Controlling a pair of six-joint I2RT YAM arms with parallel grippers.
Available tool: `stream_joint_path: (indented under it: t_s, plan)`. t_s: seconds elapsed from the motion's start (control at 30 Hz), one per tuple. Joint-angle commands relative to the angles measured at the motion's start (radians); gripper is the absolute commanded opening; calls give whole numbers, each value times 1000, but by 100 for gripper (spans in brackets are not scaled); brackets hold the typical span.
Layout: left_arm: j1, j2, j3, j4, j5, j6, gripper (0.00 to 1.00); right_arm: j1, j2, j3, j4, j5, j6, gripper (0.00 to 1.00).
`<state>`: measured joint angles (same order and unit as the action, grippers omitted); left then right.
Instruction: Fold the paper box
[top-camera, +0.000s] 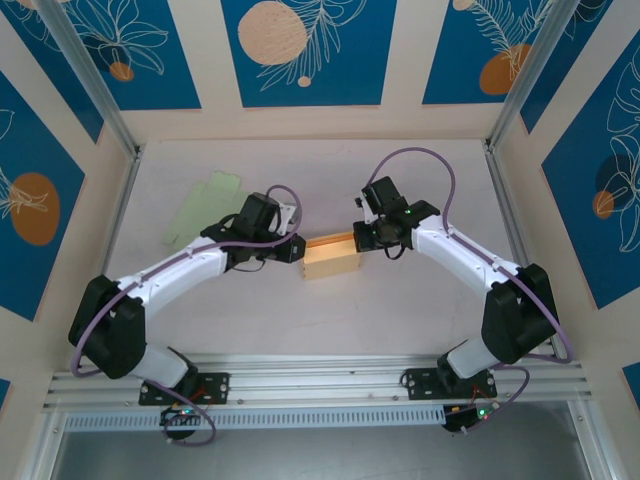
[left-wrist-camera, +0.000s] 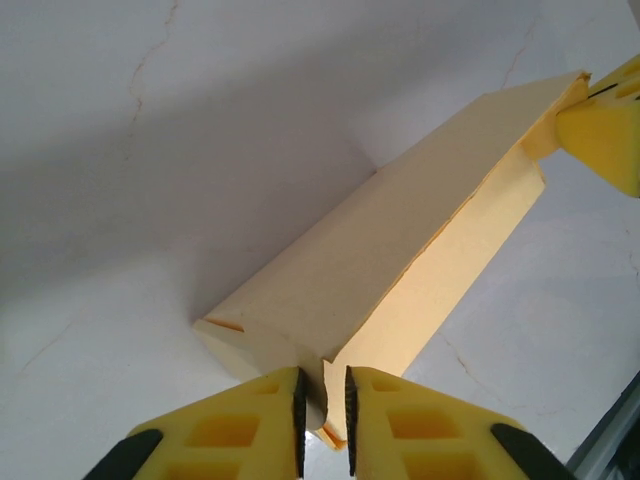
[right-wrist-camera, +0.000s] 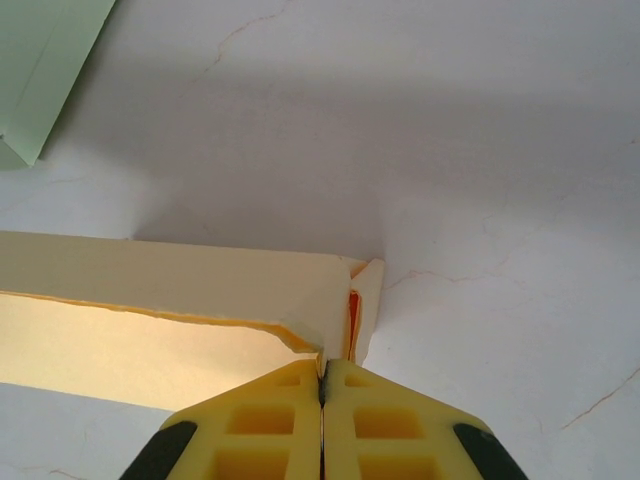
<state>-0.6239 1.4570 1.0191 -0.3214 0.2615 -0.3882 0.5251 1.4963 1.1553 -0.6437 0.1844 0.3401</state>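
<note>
The pale yellow paper box (top-camera: 330, 258) lies partly folded in the middle of the table, between my two grippers. My left gripper (top-camera: 297, 250) is at its left end. In the left wrist view the box (left-wrist-camera: 400, 250) runs away from the gripper (left-wrist-camera: 323, 420), whose jaws stand slightly apart around an end flap, with a gap beside the paper. My right gripper (top-camera: 360, 238) is at the box's right end. In the right wrist view this gripper (right-wrist-camera: 322, 375) is shut on the corner edge of the box (right-wrist-camera: 200, 280).
A flat light green sheet of paper (top-camera: 205, 205) lies at the back left of the table, and its corner (right-wrist-camera: 45, 60) shows in the right wrist view. The white table (top-camera: 400, 320) is walled on three sides. A metal rail (top-camera: 320, 385) runs along the near edge.
</note>
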Motion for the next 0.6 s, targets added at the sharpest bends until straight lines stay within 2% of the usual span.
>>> stream_joint_path:
  t_s: [0.0, 0.17, 0.37, 0.4, 0.57]
  plan:
    - [0, -25, 28, -30, 6, 37, 21, 20, 17, -5, 6, -58, -10, 9]
    - [-2, -22, 53, -129, -41, 83, 31, 20, 7, -6, 1, -53, -13, 9]
    - [-14, 0, 71, -188, -90, 111, 33, 20, 3, -6, -1, -56, -11, 9]
    - [-18, 5, 76, -199, -101, 116, 32, 19, 2, -6, -2, -56, -13, 9]
    - [-27, 15, 100, -220, -101, 126, 15, 19, 0, -5, -5, -49, -14, 9]
